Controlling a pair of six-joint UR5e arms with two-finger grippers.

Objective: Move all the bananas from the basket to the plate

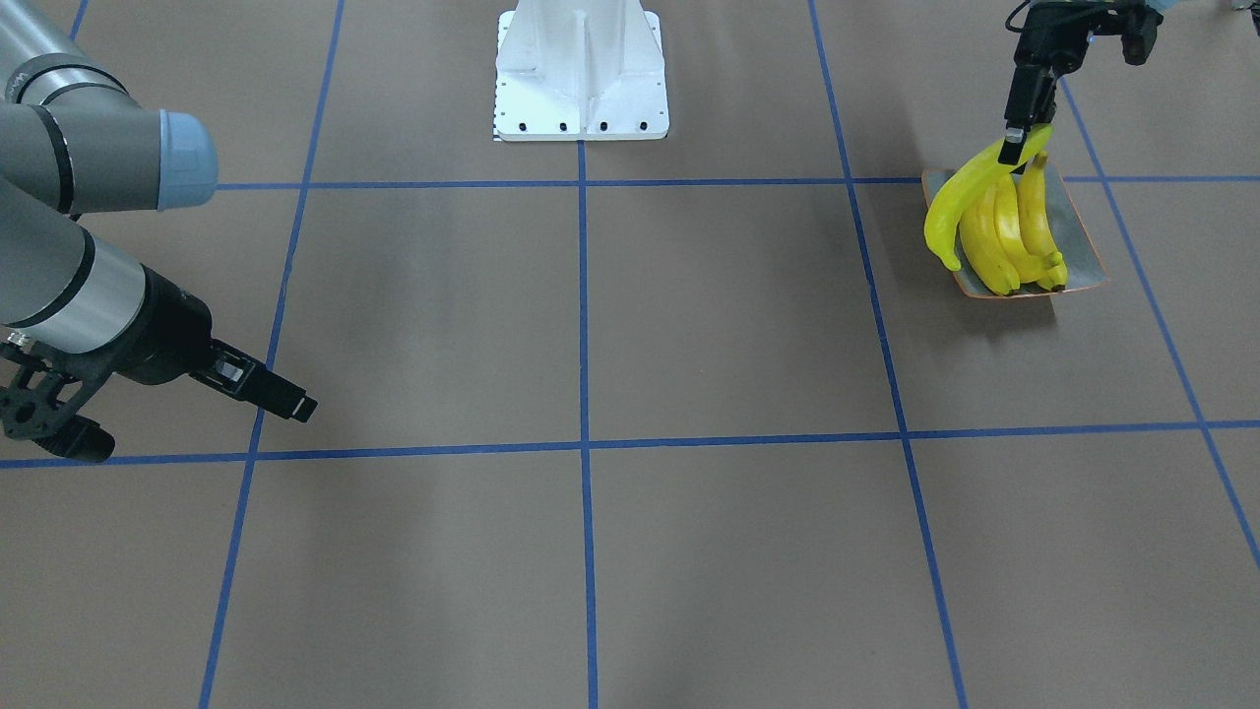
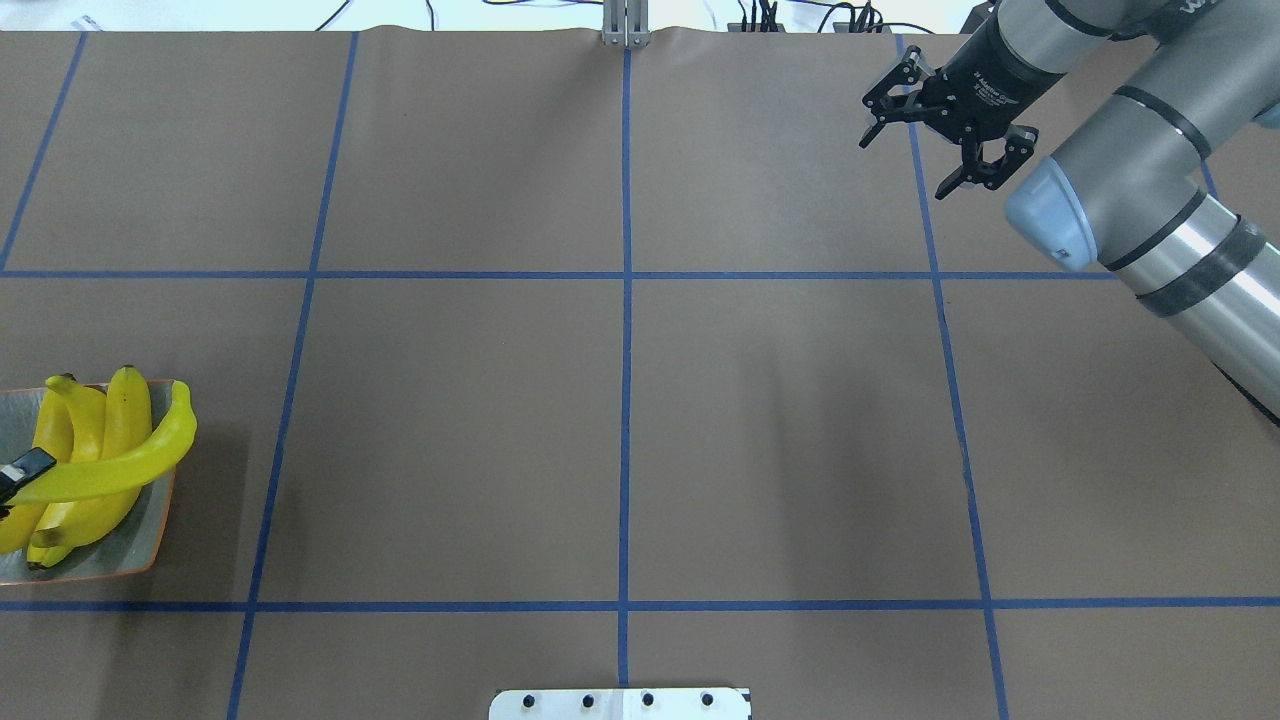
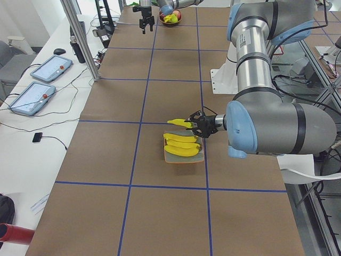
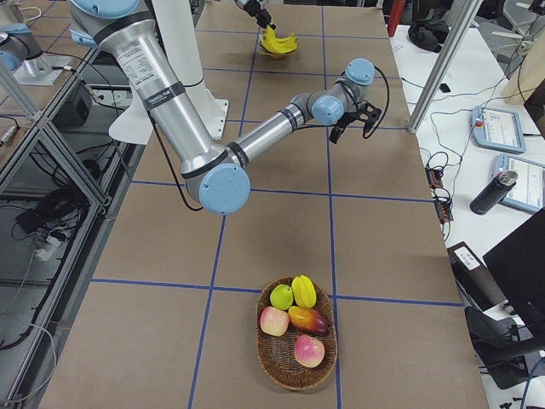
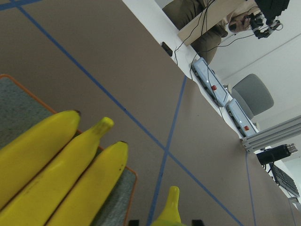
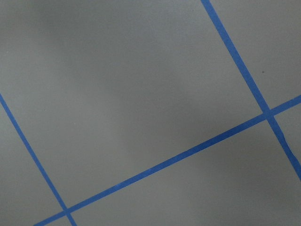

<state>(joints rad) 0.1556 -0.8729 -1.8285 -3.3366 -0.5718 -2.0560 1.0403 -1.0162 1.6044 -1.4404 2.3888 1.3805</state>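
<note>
- The plate (image 2: 150, 545) sits at 9 o'clock in the overhead view, its left part cut off by the picture's edge. Three bananas (image 2: 105, 430) lie side by side in it.
- In that view the left end effector (image 1: 1014, 148) shows only as one dark fingertip at the left edge. The front-facing view shows it reaching down from above, clamped on one end of the paler banana (image 2: 120, 470).
- The paler banana lies crosswise over the other three, its free tip past the plate's rim toward 2 o'clock. Whether it rests on them I cannot tell.
- The left wrist view shows only that banana's tip, at the bottom edge between two dark fingertips.
- The brown worktop (image 2: 450, 430), crossed by blue tape lines (image 2: 625, 400), stretches between the plate and the right arm.
- The right end effector (image 2: 905, 165) hangs at 1 o'clock with its fingers spread apart, pointing toward 8 o'clock. Its forearm is cut off at the right edge.
- The basket (image 4: 328, 375) shows only in the side views, at the worktop's end on the robot's right, holding other fruit (image 4: 294, 319), well apart from the plate.
</note>
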